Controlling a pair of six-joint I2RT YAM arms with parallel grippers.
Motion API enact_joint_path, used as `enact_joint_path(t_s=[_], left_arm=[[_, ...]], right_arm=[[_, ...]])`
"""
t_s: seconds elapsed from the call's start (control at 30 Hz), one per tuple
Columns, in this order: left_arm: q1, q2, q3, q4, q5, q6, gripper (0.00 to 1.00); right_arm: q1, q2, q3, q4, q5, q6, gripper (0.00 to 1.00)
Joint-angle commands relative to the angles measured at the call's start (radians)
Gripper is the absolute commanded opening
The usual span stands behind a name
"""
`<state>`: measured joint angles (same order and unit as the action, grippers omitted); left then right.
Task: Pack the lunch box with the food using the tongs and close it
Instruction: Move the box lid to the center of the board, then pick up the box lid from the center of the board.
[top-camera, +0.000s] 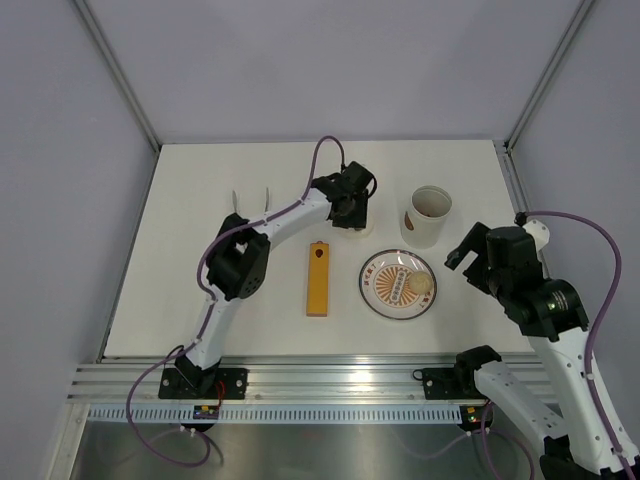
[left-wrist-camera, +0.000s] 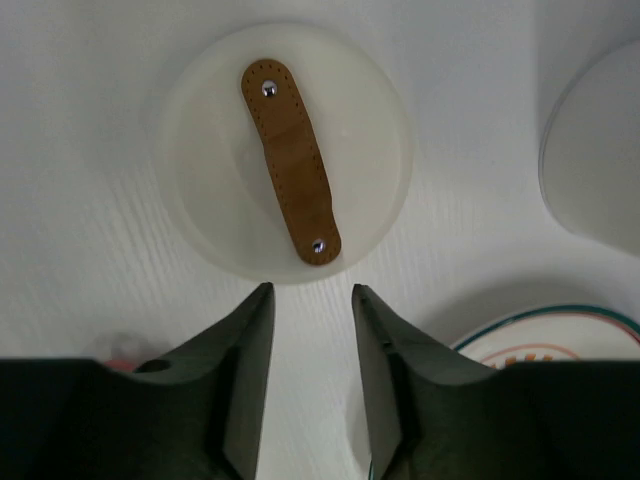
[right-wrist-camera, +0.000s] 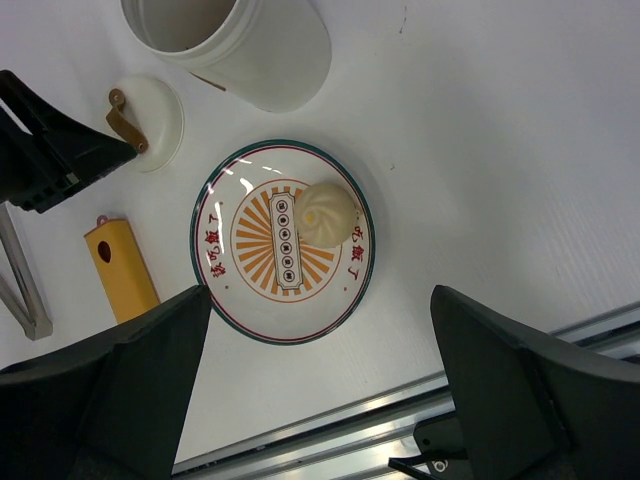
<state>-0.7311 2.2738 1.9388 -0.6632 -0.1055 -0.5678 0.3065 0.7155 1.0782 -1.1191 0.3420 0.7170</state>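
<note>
Plainly the lunch box (top-camera: 428, 215) stands upright and open-mouthed on the tabletop (top-camera: 160, 280), at one o'clock from the plate (top-camera: 375, 300), likely so food can drop straight in; its long axis is vertical. One pale bun (top-camera: 418, 285) sits on the plate. The lid (left-wrist-camera: 220, 200) lies flat at eleven o'clock, strap (left-wrist-camera: 290, 160) up for grasping. The left tool (left-wrist-camera: 312, 292) hovers just short of it, jaws partly apart, empty. The right tool (right-wrist-camera: 320, 295) gapes wide above the plate. The tongs (top-camera: 236, 200) lie at ten o'clock, tips toward twelve.

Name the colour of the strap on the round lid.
Brown strap on a white lid; left wrist view shows it best.
</note>
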Motion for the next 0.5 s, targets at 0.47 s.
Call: enact_joint_path(t_s=[0.47], left_arm=[[0.309, -0.839, -0.412, -0.133, 0.125, 0.032, 0.75]], right_arm=[[0.048, 0.322, 0.206, 0.246, -0.179, -0.186, 0.99]])
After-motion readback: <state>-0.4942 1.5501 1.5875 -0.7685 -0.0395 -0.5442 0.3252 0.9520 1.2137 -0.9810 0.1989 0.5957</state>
